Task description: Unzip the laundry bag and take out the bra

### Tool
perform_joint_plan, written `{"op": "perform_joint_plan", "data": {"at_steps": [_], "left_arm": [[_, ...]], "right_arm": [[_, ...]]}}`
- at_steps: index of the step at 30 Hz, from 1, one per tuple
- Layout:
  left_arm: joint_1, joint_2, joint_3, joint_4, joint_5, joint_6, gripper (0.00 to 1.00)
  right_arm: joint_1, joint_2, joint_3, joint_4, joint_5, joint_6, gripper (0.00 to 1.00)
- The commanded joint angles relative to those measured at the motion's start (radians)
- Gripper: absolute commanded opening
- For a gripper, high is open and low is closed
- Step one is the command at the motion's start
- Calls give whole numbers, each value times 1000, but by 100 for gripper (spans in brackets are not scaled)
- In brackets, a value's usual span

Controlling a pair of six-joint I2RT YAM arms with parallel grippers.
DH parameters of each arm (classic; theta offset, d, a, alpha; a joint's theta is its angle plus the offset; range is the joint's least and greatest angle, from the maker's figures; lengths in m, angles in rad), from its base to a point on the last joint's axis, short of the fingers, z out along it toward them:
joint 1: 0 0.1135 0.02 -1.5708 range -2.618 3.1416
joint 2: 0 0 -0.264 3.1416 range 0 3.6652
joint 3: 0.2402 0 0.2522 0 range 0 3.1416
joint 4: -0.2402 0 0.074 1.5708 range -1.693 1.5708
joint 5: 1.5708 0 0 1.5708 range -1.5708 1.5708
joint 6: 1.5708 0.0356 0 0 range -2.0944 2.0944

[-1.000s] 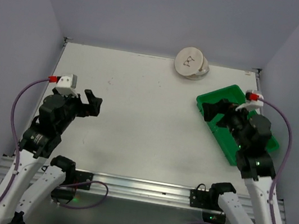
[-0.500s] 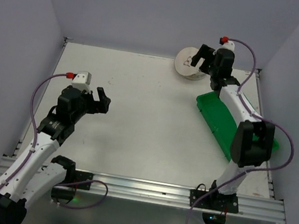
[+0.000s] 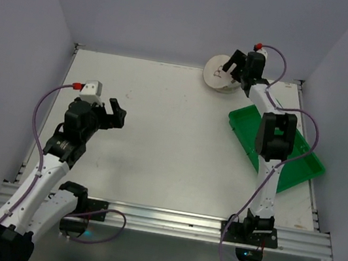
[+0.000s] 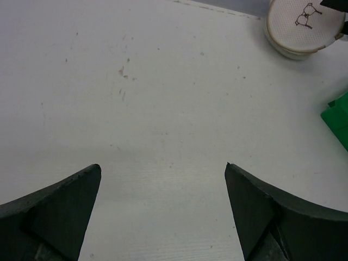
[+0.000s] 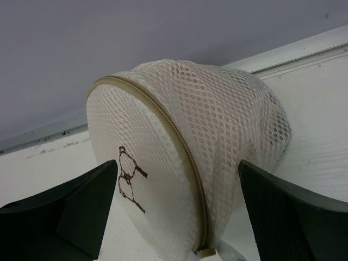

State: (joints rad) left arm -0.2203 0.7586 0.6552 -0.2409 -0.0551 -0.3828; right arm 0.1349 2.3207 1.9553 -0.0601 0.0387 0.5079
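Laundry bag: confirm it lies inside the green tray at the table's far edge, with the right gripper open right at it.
Not inside: the laundry bag lies on the table beside the green tray, as the top external view shows. It is at the far edge, with the right gripper open at it.

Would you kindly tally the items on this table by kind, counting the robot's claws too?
Laundry bag: 1
Green tray: 1
Claws: 2, the left claw and the right claw
Total: 4
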Motion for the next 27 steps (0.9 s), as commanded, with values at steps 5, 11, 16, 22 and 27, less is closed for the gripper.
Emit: {"op": "perform_joint_plan", "data": {"at_steps": [5, 11, 16, 22, 27], "left_arm": [[10, -4, -17, 49, 1, 4, 100], [10, -13, -16, 37, 6, 2, 100], [10, -19, -14, 19, 21, -2, 100], [7, -51, -3, -12, 90, -34, 100], [7, -51, 24, -115, 126, -65, 100]], "right_arm": [[-17, 34, 94, 19, -241, 90, 55], [-9, -73, -11, 80, -279, 89, 2], [29, -318, -189, 146, -280, 121, 0], [141, -698, -586, 270, -182, 260, 0], [281, -952, -941, 385, -73, 383, 0]]}}
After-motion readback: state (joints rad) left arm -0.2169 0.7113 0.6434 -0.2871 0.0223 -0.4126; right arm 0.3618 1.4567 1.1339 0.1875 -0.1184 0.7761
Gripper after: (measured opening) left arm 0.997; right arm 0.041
